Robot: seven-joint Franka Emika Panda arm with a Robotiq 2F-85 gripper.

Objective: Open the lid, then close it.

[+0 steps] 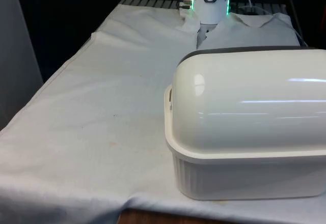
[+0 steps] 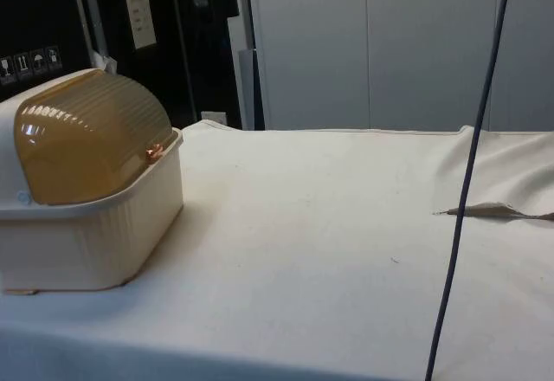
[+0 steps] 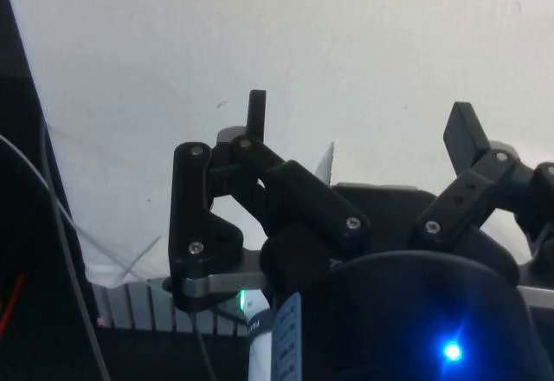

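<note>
Tablecloth [image 2: 329,225]: bread box [image 1: 244,127], tool [image 3: 359,125] apart.

front, side: shared bread box [image 1: 244,127]

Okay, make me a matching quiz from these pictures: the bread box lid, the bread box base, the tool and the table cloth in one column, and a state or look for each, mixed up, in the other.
Column one:
1. lid
2. bread box base
3. tool
4. cloth

Column two:
A. open, holding nothing
B. white and wrinkled, spread over the table
C. amber, ribbed, rolled down shut
D. cream, with fluted walls

Pairs: 1-C, 2-D, 3-A, 4-B
</note>
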